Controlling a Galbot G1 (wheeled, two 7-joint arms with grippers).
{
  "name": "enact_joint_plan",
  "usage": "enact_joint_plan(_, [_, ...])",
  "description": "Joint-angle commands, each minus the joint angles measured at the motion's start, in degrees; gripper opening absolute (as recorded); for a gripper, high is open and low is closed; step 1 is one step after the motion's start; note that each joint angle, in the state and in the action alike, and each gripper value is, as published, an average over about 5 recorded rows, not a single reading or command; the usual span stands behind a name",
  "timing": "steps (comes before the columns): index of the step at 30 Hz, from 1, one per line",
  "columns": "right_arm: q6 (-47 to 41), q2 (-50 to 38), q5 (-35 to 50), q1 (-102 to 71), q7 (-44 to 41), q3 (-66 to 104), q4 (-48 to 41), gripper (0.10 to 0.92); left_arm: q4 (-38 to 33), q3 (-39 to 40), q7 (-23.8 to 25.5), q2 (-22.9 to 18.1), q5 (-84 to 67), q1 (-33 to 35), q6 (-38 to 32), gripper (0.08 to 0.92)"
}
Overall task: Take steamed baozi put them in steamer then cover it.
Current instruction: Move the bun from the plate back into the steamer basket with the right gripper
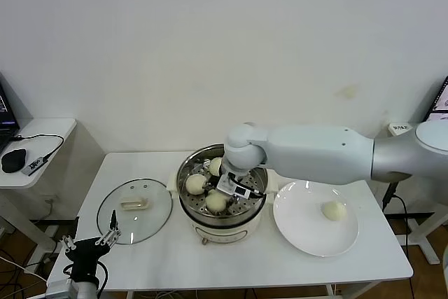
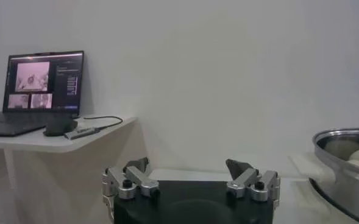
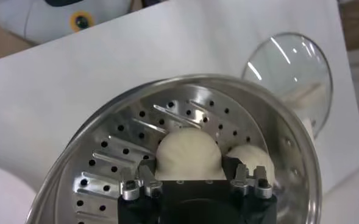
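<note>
Sitting in the steamer [image 3: 185, 115], baozi [image 3: 188, 152] between right jaws.

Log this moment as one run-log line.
right claw: shut on baozi, inside steamer | left claw: open, parked at table's front-left | plate: one bun | cover: off, on table

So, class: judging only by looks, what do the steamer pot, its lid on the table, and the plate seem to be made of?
Steamer: polished steel, judging by its mirror-like rim and perforated tray, on a cream base, probably plastic.
Lid: clear glass, since the table shows through, with a metal rim and cream handle.
Plate: glossy white, possibly ceramic or melamine; the look leaves it open.
</note>
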Motion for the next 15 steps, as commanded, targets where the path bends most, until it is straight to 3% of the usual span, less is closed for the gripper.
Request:
enact_joint_plan(1, [2.9,0.7,-2.2,-0.1,-0.6,-0.6,0.0,0.662,0.1,0.0,0.0,0.0,0.0,0.0,0.0,0.823])
enact_joint_plan(6, [2.8,0.5,-1.1,0.3,-0.5,-0.5,0.3,0.674,0.3,0.2,0.0,-0.1,0.0,-0.1,0.0,0.823])
enact_joint_plan(11, [2.8,0.1,-0.4,0.8,-0.6,-0.2,0.2,0.779,0.2,0.3,0.0,-0.1,0.1,0.0,0.0,0.823])
enact_joint_plan(15, [2.9,-0.9,-0.2,2.4,-1.0,0.0,0.2,0.818,0.4,0.1,0.2,0.1,0.1,0.1,0.1,0.823])
